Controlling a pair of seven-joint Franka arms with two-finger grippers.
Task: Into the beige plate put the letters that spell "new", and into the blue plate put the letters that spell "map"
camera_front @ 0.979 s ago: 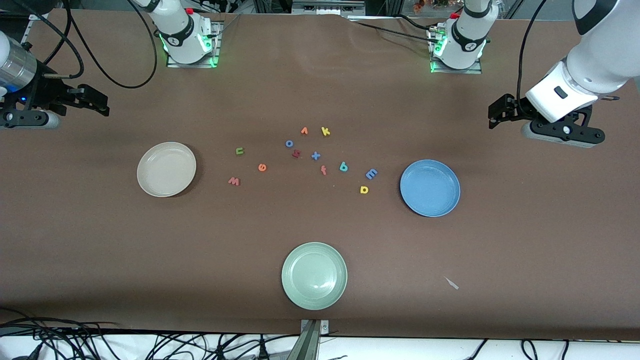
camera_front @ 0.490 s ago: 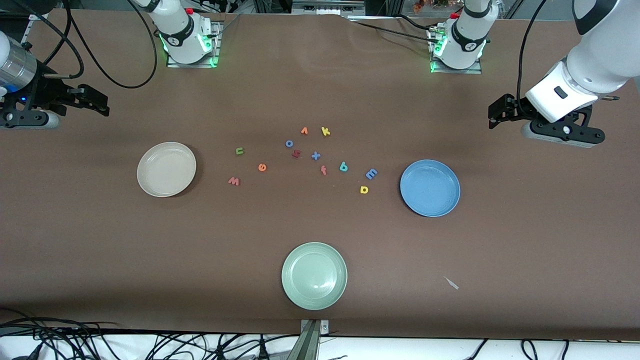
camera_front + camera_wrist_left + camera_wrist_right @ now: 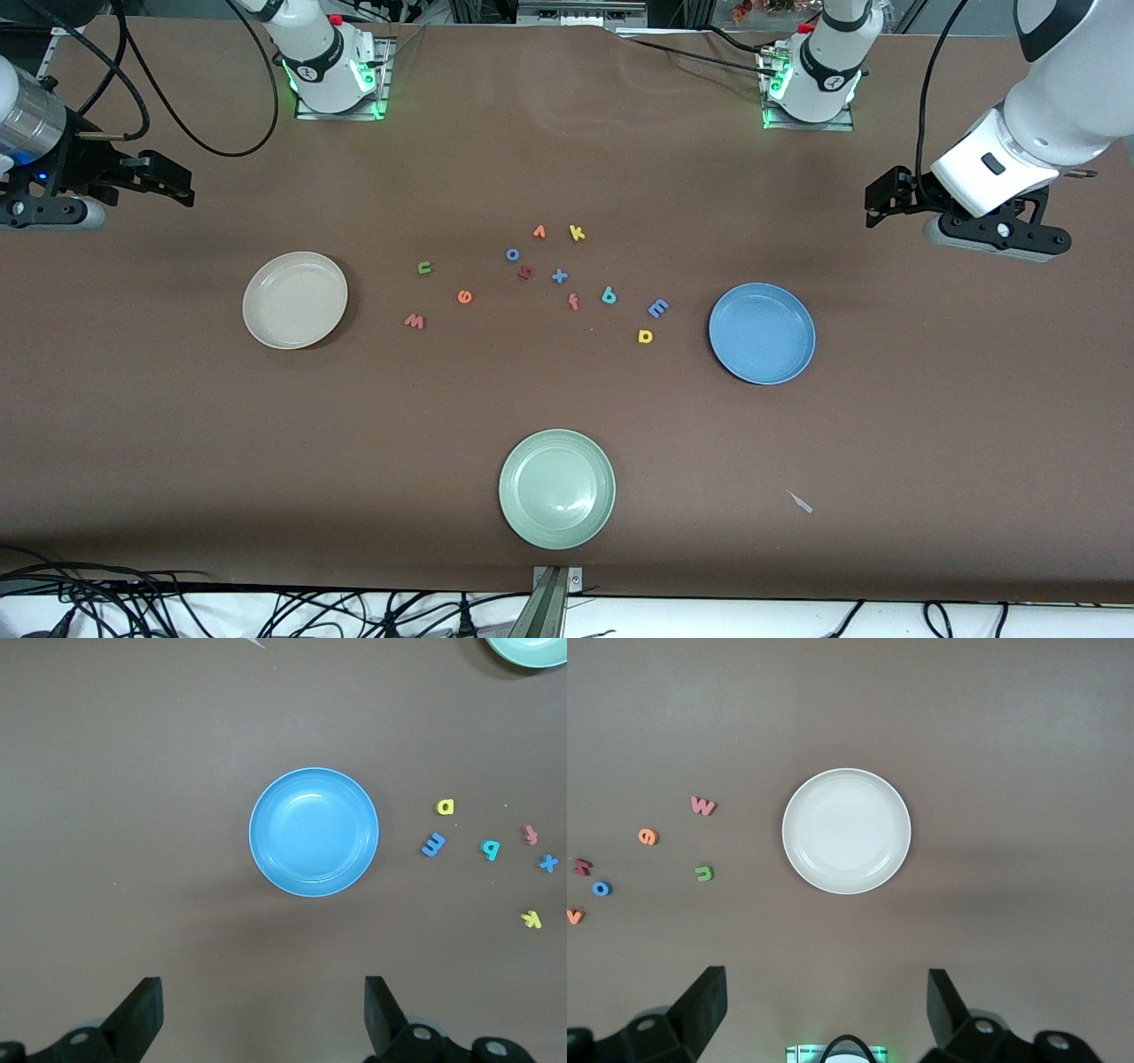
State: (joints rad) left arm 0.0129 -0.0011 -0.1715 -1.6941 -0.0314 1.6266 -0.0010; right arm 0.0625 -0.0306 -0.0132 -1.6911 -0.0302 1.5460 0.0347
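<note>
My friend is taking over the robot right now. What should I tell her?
Left hand open, waiting above the table past the blue plate. Right hand open, waiting above the table near the beige plate.
Both plates hold nothing.
Green n, orange e and red w lie beside the beige plate.
Blue m, yellow a and teal p lie beside the blue plate.
Done: nothing. Left: all six letters.

A robotics lab: bolted arm bases [image 3: 335, 66], brown-covered table [image 3: 177, 425], loose cables [image 3: 177, 611] along its edge.
</note>
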